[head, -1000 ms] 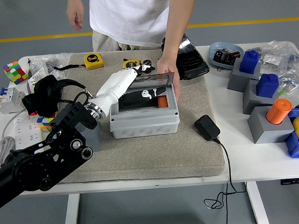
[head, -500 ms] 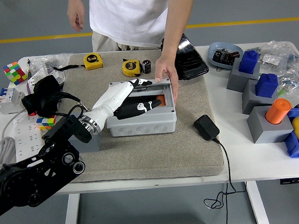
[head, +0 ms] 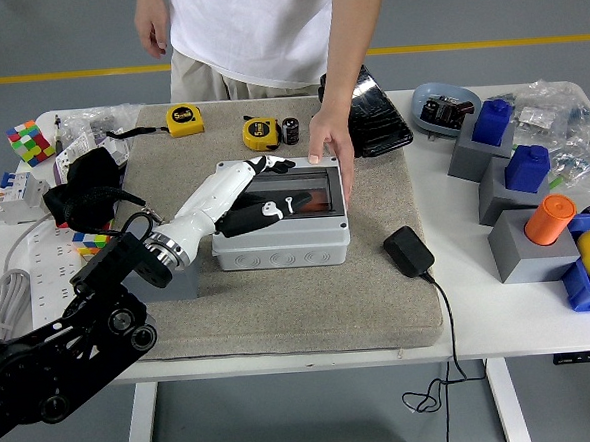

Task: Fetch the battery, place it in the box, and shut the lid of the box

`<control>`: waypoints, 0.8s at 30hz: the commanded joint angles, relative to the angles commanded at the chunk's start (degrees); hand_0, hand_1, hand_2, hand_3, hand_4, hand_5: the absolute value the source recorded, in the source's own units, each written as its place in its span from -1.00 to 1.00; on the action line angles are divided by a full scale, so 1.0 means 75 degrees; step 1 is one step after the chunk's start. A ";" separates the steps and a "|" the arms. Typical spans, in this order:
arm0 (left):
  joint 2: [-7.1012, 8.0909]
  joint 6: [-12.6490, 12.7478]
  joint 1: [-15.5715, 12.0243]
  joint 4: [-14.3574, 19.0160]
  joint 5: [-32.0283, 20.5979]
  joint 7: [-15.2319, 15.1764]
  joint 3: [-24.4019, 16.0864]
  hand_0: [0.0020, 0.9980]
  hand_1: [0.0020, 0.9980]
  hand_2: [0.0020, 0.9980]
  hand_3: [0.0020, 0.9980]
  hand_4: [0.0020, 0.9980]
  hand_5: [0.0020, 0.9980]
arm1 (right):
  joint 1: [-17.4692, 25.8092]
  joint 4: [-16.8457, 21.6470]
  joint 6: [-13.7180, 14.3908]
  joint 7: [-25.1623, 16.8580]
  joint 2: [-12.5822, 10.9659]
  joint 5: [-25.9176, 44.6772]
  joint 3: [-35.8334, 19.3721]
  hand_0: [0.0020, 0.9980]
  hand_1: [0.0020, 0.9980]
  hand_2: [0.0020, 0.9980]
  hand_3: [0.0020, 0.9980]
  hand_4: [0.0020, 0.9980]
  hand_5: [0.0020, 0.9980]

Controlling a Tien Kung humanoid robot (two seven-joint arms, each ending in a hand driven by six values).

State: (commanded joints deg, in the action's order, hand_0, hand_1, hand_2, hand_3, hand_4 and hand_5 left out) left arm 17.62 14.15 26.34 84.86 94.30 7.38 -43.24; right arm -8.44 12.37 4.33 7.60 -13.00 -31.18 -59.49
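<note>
The grey box [head: 282, 247] sits on the beige mat [head: 280, 302] in the middle of the table. Its dark see-through lid [head: 308, 190] lies flat and closed on it. My left hand [head: 271, 188], white forearm with black fingers, rests on the lid's left half with the fingers spread, holding nothing. A person's hand [head: 328, 149] grips the box's far right corner. An orange item inside the box shows through the dark lid. A small black cylinder [head: 289, 130] stands behind the box. My right hand is just visible at the bottom right corner of the view.
Two yellow tape measures [head: 184, 119] [head: 260, 133] lie at the mat's far side. A black adapter [head: 409, 251] with its cord lies right of the box. A black tray [head: 374, 116], grey blocks [head: 522, 252] and a colour cube [head: 28, 142] stand around.
The lid has gone from raised to flat and closed under my left hand. The orange item inside still shows. My arm has drawn back toward the lower left.
</note>
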 joint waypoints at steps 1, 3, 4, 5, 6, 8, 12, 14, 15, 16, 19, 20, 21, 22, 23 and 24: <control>-0.0014 0.0019 -0.0049 0.0010 -0.0011 -0.0035 -0.0124 0.63 0.69 0.63 0.65 1.00 1.00 | -0.0002 0.0002 0.0004 -0.0003 0.0003 -0.0005 -0.0008 0.32 0.24 0.19 0.09 0.88 -0.10; -0.0034 0.0052 -0.0121 -0.0008 -0.0010 -0.0093 -0.0304 0.63 0.69 0.63 0.65 1.00 1.00 | -0.0008 0.0003 0.0008 -0.0005 0.0008 -0.0011 -0.0016 0.32 0.24 0.19 0.09 0.88 -0.10; -0.0046 0.0077 -0.0165 -0.0031 -0.0023 -0.0137 -0.0415 0.63 0.69 0.63 0.65 1.00 1.00 | -0.0011 0.0001 0.0009 -0.0007 0.0012 -0.0011 -0.0018 0.32 0.24 0.19 0.09 0.88 -0.10; -0.0058 0.0104 -0.0219 -0.0053 -0.0053 -0.0182 -0.0542 0.61 0.66 0.62 0.62 1.00 1.00 | -0.0014 0.0000 0.0008 -0.0007 0.0016 -0.0015 -0.0021 0.32 0.24 0.19 0.09 0.88 -0.10; -0.0071 0.0128 -0.0259 -0.0077 -0.0084 -0.0224 -0.0637 0.61 0.66 0.62 0.62 1.00 1.00 | -0.0015 -0.0002 0.0008 -0.0008 0.0018 -0.0016 -0.0023 0.32 0.24 0.19 0.09 0.88 -0.10; -0.0120 0.0206 -0.0380 -0.0139 -0.0106 -0.0293 -0.0911 0.61 0.66 0.62 0.62 1.00 1.00 | -0.0018 -0.0016 0.0001 -0.0005 0.0022 -0.0007 -0.0013 0.32 0.24 0.19 0.09 0.88 -0.10; -0.0232 0.0368 -0.0617 -0.0242 -0.0289 -0.0454 -0.1558 0.57 0.61 0.59 0.57 1.00 1.00 | -0.0044 -0.0037 -0.0009 -0.0004 0.0015 0.0010 -0.0009 0.32 0.24 0.19 0.09 0.88 -0.10; -0.0266 0.0441 -0.0704 -0.0269 -0.0438 -0.0562 -0.1836 0.57 0.61 0.59 0.57 1.00 1.00 | -0.0051 -0.0044 -0.0015 -0.0002 0.0015 0.0013 -0.0016 0.32 0.24 0.19 0.09 0.88 -0.10; -0.0285 0.0501 -0.0766 -0.0283 -0.0600 -0.0660 -0.2022 0.57 0.61 0.59 0.57 1.00 1.00 | -0.0054 -0.0047 -0.0022 0.0000 0.0014 0.0019 -0.0019 0.32 0.24 0.19 0.09 0.88 -0.10; -0.0302 0.0563 -0.0824 -0.0300 -0.0776 -0.0771 -0.2197 0.57 0.61 0.59 0.57 1.00 1.00 | -0.0057 -0.0050 -0.0027 0.0003 0.0012 0.0019 -0.0024 0.32 0.24 0.19 0.09 0.88 -0.10; -0.0328 0.0654 -0.0957 -0.0338 -0.1197 -0.1006 -0.2612 0.55 0.58 0.54 0.52 1.00 1.00 | -0.0068 -0.0056 -0.0039 0.0012 0.0006 0.0025 -0.0028 0.32 0.24 0.19 0.09 0.88 -0.10; -0.0334 0.0691 -0.1006 -0.0350 -0.1303 -0.1093 -0.2760 0.55 0.58 0.54 0.52 1.00 1.00 | -0.0074 -0.0054 -0.0038 0.0013 0.0002 0.0023 -0.0034 0.32 0.24 0.19 0.09 0.88 -0.10; -0.0338 0.0726 -0.1050 -0.0361 -0.1377 -0.1173 -0.2893 0.55 0.58 0.54 0.52 1.00 1.00 | -0.0082 -0.0050 -0.0038 0.0015 -0.0003 0.0020 -0.0039 0.32 0.24 0.19 0.09 0.88 -0.10; -0.0339 0.0762 -0.1102 -0.0366 -0.1443 -0.1251 -0.3036 0.55 0.58 0.54 0.52 1.00 1.00 | -0.0091 -0.0045 -0.0036 0.0017 -0.0011 0.0015 -0.0049 0.32 0.24 0.19 0.09 0.88 -0.10; -0.0341 0.0785 -0.1136 -0.0369 -0.1484 -0.1301 -0.3147 0.54 0.57 0.52 0.50 1.00 1.00 | -0.0098 -0.0041 -0.0033 0.0019 -0.0018 0.0010 -0.0060 0.32 0.24 0.19 0.09 0.88 -0.10; -0.0341 0.0801 -0.1163 -0.0371 -0.1517 -0.1349 -0.3255 0.54 0.57 0.52 0.50 1.00 1.00 | -0.0105 -0.0040 -0.0032 0.0022 -0.0024 0.0005 -0.0074 0.32 0.24 0.19 0.09 0.88 -0.10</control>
State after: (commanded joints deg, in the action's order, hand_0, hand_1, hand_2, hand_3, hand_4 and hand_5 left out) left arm 15.06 20.16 17.62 82.07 82.92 -2.74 -67.65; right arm -9.23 12.07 4.09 7.76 -13.18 -31.14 -60.04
